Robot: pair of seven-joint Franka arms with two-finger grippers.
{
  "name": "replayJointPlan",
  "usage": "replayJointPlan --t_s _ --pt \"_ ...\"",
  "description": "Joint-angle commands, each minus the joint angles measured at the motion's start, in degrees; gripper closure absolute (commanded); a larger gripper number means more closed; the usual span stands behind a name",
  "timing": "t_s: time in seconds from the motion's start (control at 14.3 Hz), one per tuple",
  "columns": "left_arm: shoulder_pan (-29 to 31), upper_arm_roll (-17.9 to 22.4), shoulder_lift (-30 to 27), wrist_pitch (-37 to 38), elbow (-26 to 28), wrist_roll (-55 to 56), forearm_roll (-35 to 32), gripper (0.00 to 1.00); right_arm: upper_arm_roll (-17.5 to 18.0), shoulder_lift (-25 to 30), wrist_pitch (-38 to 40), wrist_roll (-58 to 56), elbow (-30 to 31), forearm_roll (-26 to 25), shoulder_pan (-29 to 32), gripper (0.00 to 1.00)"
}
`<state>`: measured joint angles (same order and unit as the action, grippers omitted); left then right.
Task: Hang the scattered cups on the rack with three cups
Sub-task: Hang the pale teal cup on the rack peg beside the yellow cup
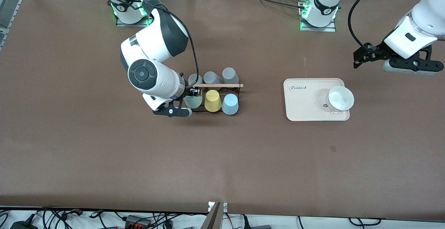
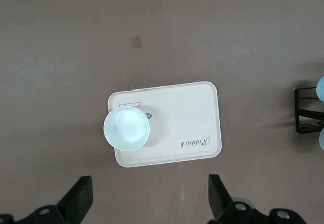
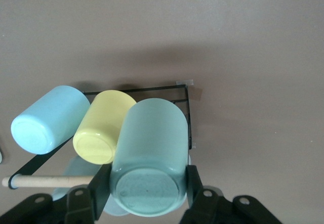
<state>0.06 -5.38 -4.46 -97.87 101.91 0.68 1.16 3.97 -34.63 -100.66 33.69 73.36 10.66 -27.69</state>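
Standing inverted on the small black wire frame rack (image 1: 217, 98) with the light wooden rod (image 1: 219, 85) across its top, the pale mint-green tapered plastic cup (image 3: 149, 161) is clamped between the fingers of the right hand (image 1: 190, 96), which is closed on its sides near the base. The mint cup is placed at the rack's end toward the right arm, in the row nearer the front camera. Beside it in that row a yellow plastic cup (image 1: 212, 100) and the light blue tapered plastic cup (image 1: 230, 104) are seen, also mouth down. Three grey cups (image 1: 212, 77) are set in the rack's row farther from the front camera.

The left hand (image 2: 147, 206) is held open and empty, waiting in the air above the brown desk (image 1: 104, 152) toward the left arm's end, well apart from the rack. A beige rectangular tray (image 1: 302, 100) with a white bowl (image 1: 340, 98) on it lies between that hand and the rack.

The cups are judged to be light, stiff and smooth, so a slip is likely under a loose grip, while thin walls could flex if squeezed hard. With no handle, hold is best taken across the tapered wall. The mint cup appears seated on its peg, so release is judged to be the step in hand.
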Motion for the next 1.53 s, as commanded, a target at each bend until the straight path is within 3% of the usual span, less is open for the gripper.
replayJointPlan --t_s 0.0,1.12,1.19,1.26,1.33,1.4,1.47 --pt "0.30 -0.16 0.94 0.84 -1.80 -0.33 0.07 0.00 -0.37 -1.84 -0.41 1.29 -1.90 -1.96 -1.04 1.00" --pt "0.38 -0.07 0.94 0.92 -1.80 -0.33 0.07 0.00 -0.28 -6.59 -3.93 1.73 -1.46 -4.33 -2.45 1.00" --pt "0.38 -0.07 0.94 0.92 -1.80 -0.33 0.07 0.00 -0.28 -6.59 -3.84 1.73 -1.46 -4.33 -2.45 0.95" --pt "0.38 -0.07 0.94 0.92 -1.80 -0.33 0.07 0.00 -0.37 -6.59 -3.84 1.73 -1.55 -4.07 -2.02 0.63" --pt "0.38 -0.07 0.94 0.92 -1.80 -0.33 0.07 0.00 -0.46 -6.50 -3.75 1.38 -1.72 -4.07 -1.75 0.15" --pt "0.38 -0.07 0.94 0.92 -1.80 -0.33 0.07 0.00 -0.63 -5.98 -3.49 1.47 -1.73 -4.33 -1.92 0.00" --pt "0.38 -0.07 0.94 0.92 -1.80 -0.33 0.07 0.00 -0.81 -5.54 -3.40 1.47 -1.90 -4.33 -2.10 0.00"
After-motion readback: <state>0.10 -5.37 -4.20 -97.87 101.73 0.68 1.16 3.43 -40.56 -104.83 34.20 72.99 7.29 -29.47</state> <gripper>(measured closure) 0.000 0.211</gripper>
